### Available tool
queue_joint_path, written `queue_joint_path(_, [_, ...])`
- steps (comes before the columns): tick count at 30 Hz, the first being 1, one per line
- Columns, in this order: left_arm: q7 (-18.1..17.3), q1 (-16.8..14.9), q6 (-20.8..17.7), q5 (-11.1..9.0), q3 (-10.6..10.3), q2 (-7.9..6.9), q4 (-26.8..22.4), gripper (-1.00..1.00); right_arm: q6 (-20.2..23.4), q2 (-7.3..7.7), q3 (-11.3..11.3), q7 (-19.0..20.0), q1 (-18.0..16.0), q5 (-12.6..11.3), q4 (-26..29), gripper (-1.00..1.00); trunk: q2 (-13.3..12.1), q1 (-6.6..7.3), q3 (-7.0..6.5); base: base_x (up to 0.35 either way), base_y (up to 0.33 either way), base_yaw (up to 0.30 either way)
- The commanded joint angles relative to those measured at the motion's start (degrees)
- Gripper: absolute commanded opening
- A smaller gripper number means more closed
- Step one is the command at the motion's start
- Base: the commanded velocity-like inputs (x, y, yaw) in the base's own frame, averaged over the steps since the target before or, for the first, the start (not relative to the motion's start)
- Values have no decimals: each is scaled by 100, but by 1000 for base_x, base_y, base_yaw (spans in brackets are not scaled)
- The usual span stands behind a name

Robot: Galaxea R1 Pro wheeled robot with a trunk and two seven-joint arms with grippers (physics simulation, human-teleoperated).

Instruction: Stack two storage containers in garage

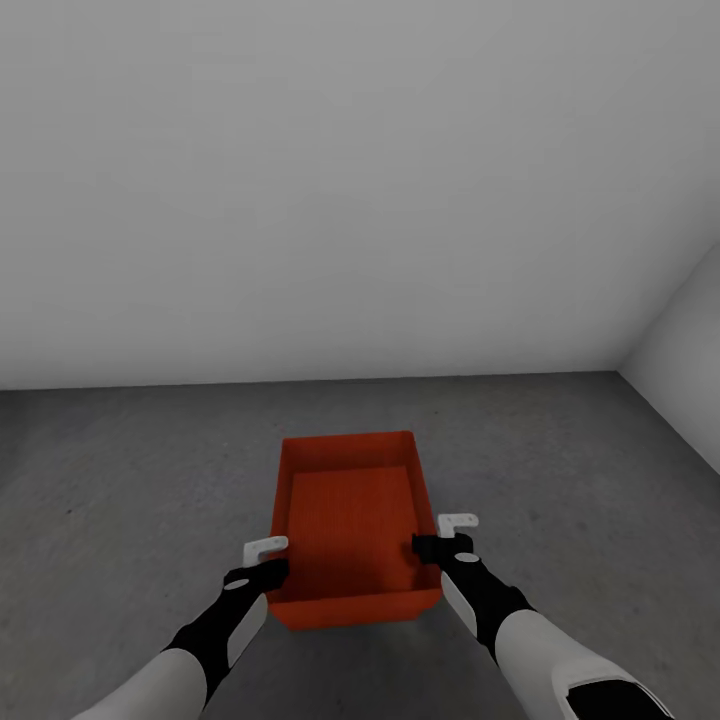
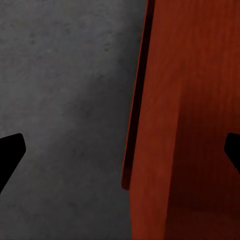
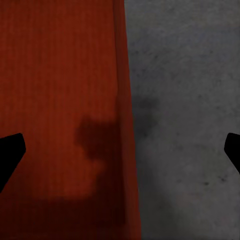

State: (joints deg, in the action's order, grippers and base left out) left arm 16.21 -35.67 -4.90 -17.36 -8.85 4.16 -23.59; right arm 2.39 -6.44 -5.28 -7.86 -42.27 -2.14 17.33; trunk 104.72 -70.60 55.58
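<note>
One container (image 1: 350, 525) is in sight, an open-top orange-red box low at 6 o'clock in the head view, apparently resting on the grey floor (image 1: 130, 470). Nearest the camera, both arms reach to it. The left gripper (image 1: 268, 558) sits at the box's 9 o'clock wall, one black finger outside and the other inside the rim. The right gripper (image 1: 443, 532) sits at the 3 o'clock wall likewise. In each wrist view the fingertips stand wide apart with the wall (image 2: 137, 115) running between them and not touched, so both grippers straddle a side wall, spread and holding nothing.

The box looks stiff, smooth-walled, empty and probably light; I judge the thin side rims the only good hold, pinched evenly from both sides, since the slick walls could slip or tilt.

Beyond, at 12 o'clock, the floor meets a white wall (image 1: 360, 180); a corner shows at 3 o'clock.
</note>
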Motion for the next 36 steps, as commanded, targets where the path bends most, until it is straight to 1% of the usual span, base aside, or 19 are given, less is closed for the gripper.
queue_joint_path(1, [49,-1,-29,-39,-48,-5,-13,100,25,3,-47,-41,-1,-23,7,100,2,1,4,0,0,0])
queue_joint_path(4, [54,-1,-30,-39,-47,-4,-17,100,26,3,-49,-41,-1,-21,7,100,2,1,4,0,0,0])
queue_joint_path(36, [58,-1,-38,-39,-38,-8,-56,100,50,11,-43,-6,-8,-16,78,100,-1282,703,-570,0,0,0])
